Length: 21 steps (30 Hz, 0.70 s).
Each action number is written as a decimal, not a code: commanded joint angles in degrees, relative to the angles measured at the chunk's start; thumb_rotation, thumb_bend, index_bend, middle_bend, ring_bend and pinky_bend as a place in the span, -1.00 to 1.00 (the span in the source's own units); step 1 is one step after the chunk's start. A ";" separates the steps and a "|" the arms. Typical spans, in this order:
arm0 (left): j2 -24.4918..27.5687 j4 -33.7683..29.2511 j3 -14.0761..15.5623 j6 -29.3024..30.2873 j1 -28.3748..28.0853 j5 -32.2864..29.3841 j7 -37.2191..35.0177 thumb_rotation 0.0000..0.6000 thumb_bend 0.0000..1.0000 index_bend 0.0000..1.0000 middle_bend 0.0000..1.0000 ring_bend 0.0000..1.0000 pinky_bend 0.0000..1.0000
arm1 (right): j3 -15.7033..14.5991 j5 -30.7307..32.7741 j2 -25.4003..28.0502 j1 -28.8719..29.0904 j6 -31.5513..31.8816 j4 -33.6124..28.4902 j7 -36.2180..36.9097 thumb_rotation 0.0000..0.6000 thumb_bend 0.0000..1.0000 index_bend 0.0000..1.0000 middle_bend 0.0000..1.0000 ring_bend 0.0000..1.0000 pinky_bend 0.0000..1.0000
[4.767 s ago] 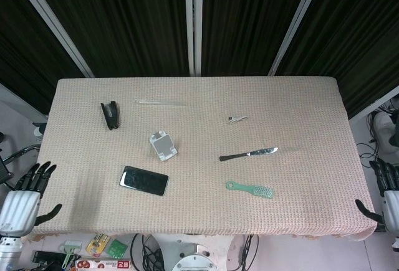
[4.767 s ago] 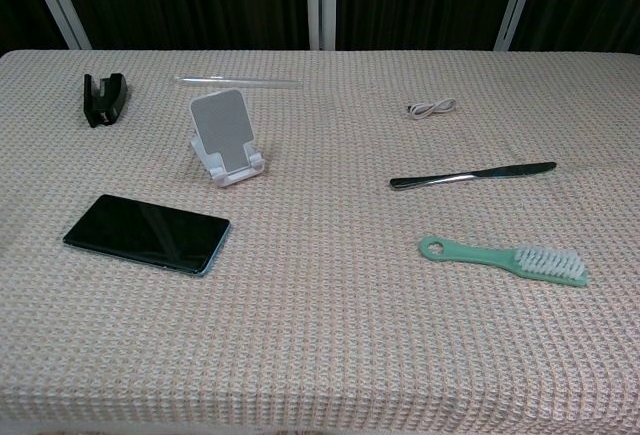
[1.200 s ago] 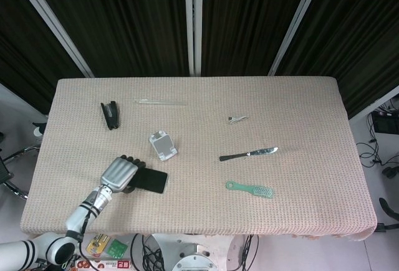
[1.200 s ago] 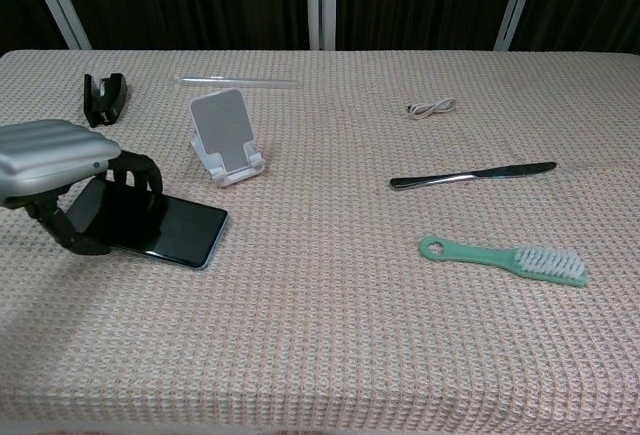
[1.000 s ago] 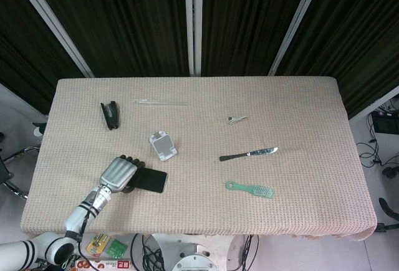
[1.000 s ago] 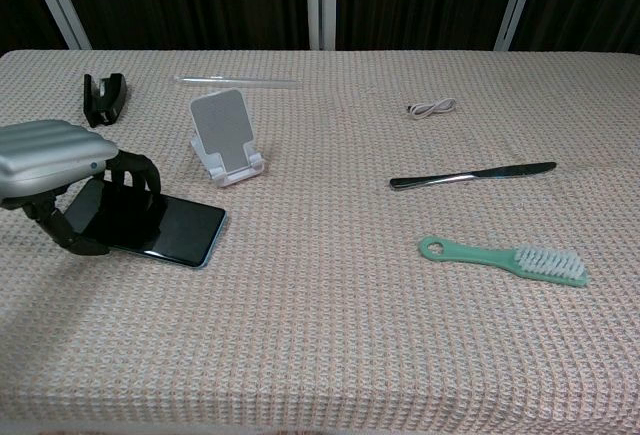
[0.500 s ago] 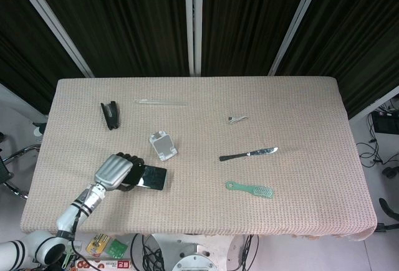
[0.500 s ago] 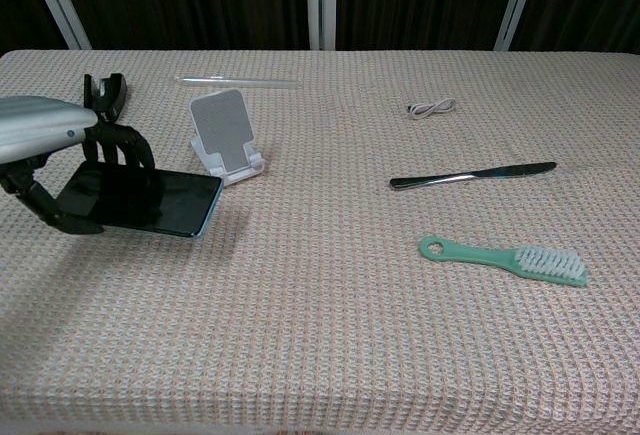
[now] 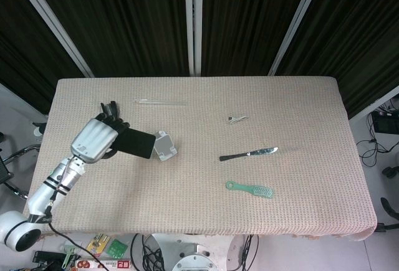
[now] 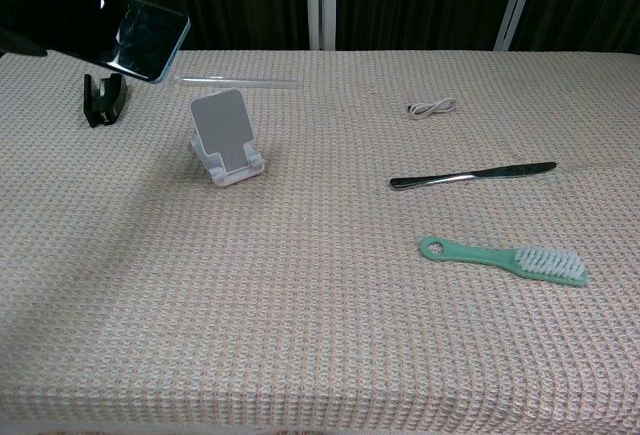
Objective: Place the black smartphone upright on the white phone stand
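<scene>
My left hand [image 9: 95, 139] grips the black smartphone [image 9: 136, 143] by its left end and holds it in the air, well above the table. In the chest view the smartphone [image 10: 130, 33] shows at the top left, tilted, with only a dark bit of the hand at the frame's edge. The white phone stand [image 9: 165, 146] [image 10: 227, 139] stands on the table just right of the raised phone in the head view, nothing on it. A bit of my right hand shows at the head view's right edge.
A black stapler [image 10: 103, 98] and a clear rod [image 10: 238, 81] lie at the back left. A white cable [image 10: 431, 108], a table knife [image 10: 472, 175] and a green brush [image 10: 503, 260] lie to the right. The table [image 9: 299, 96] wears a beige woven cloth.
My left hand closed on the smartphone where it lay and has lifted it up and toward the back, to a spot beside the stand. The stand and the other things have not moved.
</scene>
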 commanded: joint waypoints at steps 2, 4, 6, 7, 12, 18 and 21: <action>1.65 -2.86 -2.19 -5.02 -5.25 -2.51 9.62 1.00 -0.17 0.20 0.26 0.11 -0.12 | 0.22 0.25 0.11 -0.13 0.17 -0.03 0.61 1.00 -0.70 -1.00 -1.00 -1.00 -1.00; 0.08 -2.22 -2.04 -7.30 -7.66 -3.70 15.20 1.00 -0.17 0.20 0.26 0.11 -0.16 | 0.56 0.44 0.32 -0.18 0.48 -0.21 1.12 1.00 -0.70 -1.00 -1.00 -1.00 -1.00; -1.79 -1.61 -1.72 -9.04 -9.93 -4.54 20.59 1.00 -0.17 0.20 0.26 0.11 -0.16 | 0.79 0.41 0.54 -0.24 0.87 -0.40 1.49 1.00 -0.70 -1.00 -1.00 -1.00 -1.00; -2.63 -1.30 -1.52 -9.60 -10.82 -4.74 22.74 1.00 -0.18 0.20 0.26 0.11 -0.16 | 0.81 0.36 0.61 -0.26 0.93 -0.45 1.55 1.00 -0.70 -1.00 -1.00 -1.00 -1.00; -7.03 1.22 -0.44 -12.19 -15.19 -5.70 31.81 1.00 -0.21 0.19 0.26 0.10 -0.16 | 0.67 -0.11 1.08 -0.03 0.62 -0.41 1.49 1.00 -0.70 -1.00 -1.00 -1.00 -1.00; -10.30 3.62 1.74 -13.78 -18.35 -5.33 38.99 1.00 -0.21 0.18 0.25 0.08 -0.17 | 1.09 0.13 0.82 0.09 0.88 -0.21 1.74 1.00 -0.70 -1.00 -1.00 -1.00 -1.00; -11.74 5.77 3.36 -14.52 -19.83 -2.81 42.39 1.00 -0.21 0.16 0.23 0.07 -0.18 | 1.18 0.13 0.69 0.21 0.86 -0.21 1.61 1.00 -0.70 -1.00 -1.00 -1.00 -1.00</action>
